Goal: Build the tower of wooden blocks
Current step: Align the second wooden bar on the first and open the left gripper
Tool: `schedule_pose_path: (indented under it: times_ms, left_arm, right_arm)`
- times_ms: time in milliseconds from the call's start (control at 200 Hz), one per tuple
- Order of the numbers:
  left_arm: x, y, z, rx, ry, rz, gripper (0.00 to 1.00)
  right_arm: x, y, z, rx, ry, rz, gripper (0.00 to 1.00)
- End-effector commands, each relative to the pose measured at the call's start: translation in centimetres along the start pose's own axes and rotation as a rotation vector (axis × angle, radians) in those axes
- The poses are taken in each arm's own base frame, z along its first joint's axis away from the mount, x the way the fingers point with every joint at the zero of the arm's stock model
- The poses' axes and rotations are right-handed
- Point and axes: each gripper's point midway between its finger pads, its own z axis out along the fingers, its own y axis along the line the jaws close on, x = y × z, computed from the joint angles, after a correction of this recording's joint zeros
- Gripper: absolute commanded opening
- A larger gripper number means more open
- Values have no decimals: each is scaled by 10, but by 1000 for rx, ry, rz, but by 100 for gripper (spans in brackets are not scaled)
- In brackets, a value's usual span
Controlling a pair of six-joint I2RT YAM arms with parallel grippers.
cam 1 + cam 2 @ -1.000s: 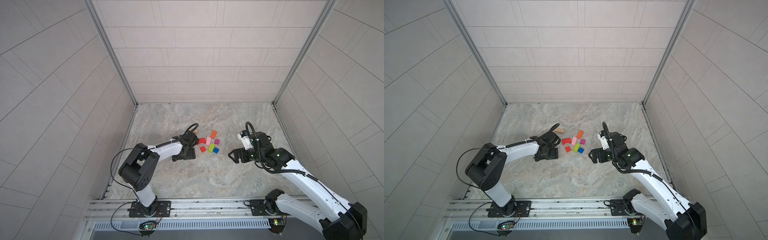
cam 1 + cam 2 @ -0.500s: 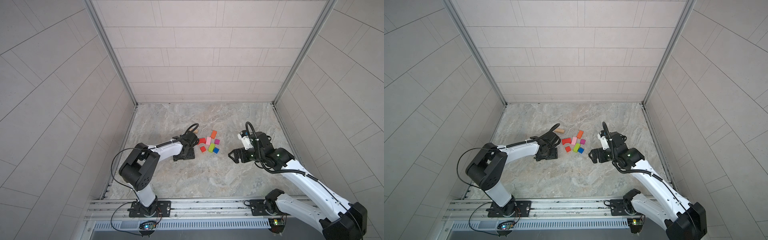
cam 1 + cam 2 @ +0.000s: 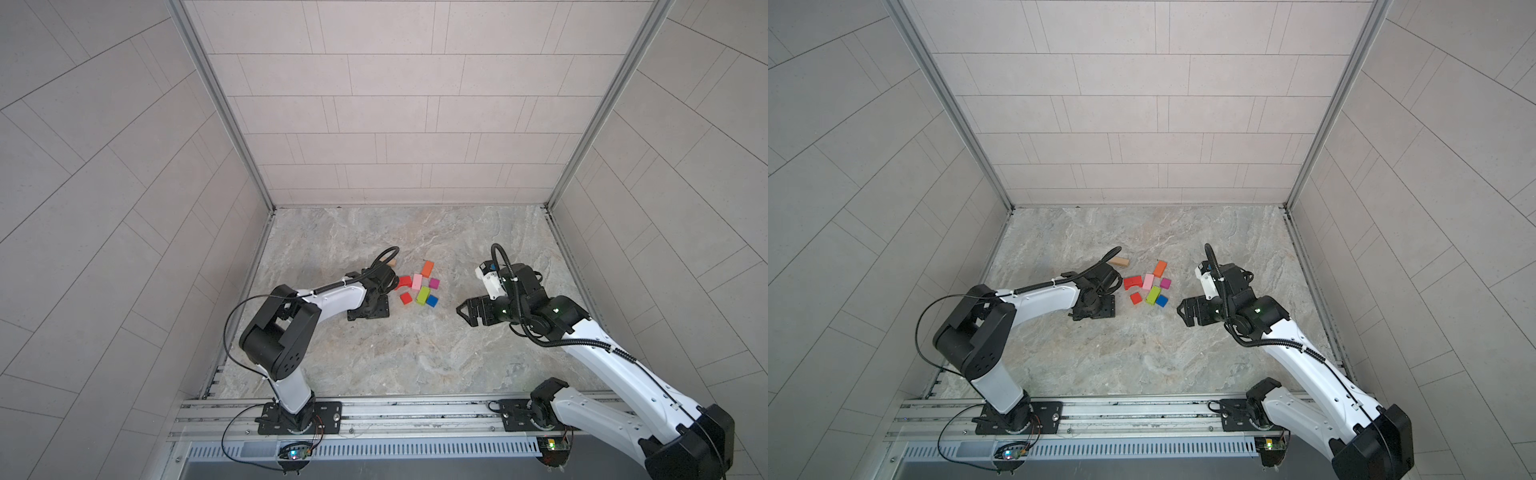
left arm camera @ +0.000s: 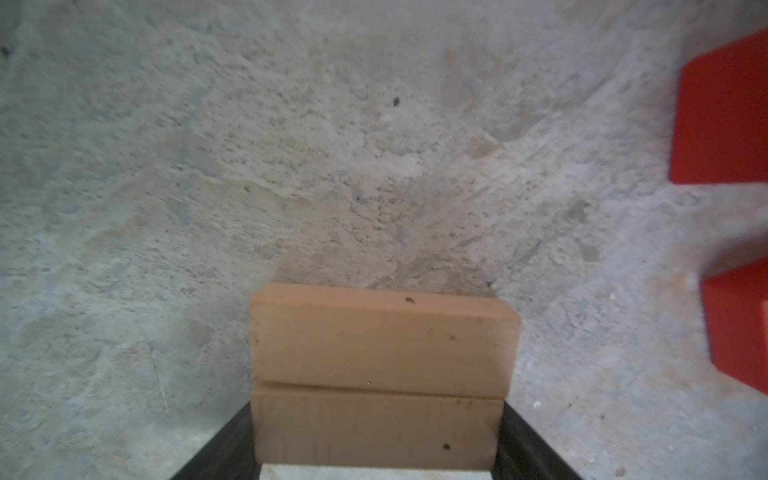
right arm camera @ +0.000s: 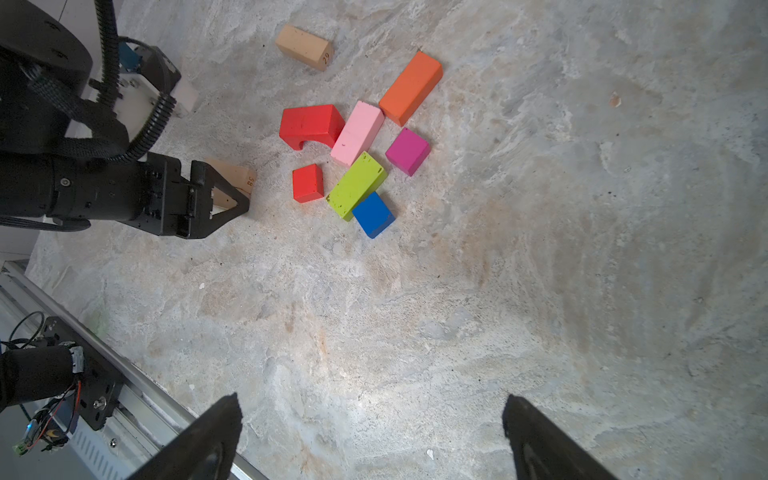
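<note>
Backdrop: pale tiled walls (image 3: 395, 104) on three sides of a grey marbled table (image 3: 415, 353).
Left hand (image 4: 376, 404): low on the table, left of the coloured blocks, its fingers (image 4: 224, 440) closed against both sides of the nearer of two tan bars (image 4: 382, 345).
Tan bars: pressed flush together; the farther one sits just past the fingertips.
Third tan bar (image 5: 305, 46): alone, beyond the left hand.
Coloured blocks: flat on the table between the hands.
Arch (image 5: 311, 124): red, touching the pink oblong (image 5: 357, 133).
Orange oblong (image 5: 411, 87): just beside pink's far end.
Lime oblong (image 5: 356, 185): touching the blue cube (image 5: 373, 214).
Red cube (image 5: 308, 183): just beside lime.
Magenta cube (image 5: 408, 151): just beside pink.
Right hand (image 5: 370, 411): spread wide, empty, raised off the table, right of the blocks.
</note>
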Motion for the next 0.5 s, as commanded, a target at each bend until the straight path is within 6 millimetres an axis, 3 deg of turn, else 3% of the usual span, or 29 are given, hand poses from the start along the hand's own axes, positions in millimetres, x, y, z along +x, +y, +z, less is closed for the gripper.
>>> schedule_pose_path:
  times_ms: [0, 495]
  left_arm:
    - [7, 9, 7, -64, 34, 35, 80]
    - [12, 8, 11, -63, 58, 37, 87]
  right_arm:
    - [-4, 1, -4, -2, -18, -1, 99]
    - [-5, 1, -5, -1, -20, -2, 99]
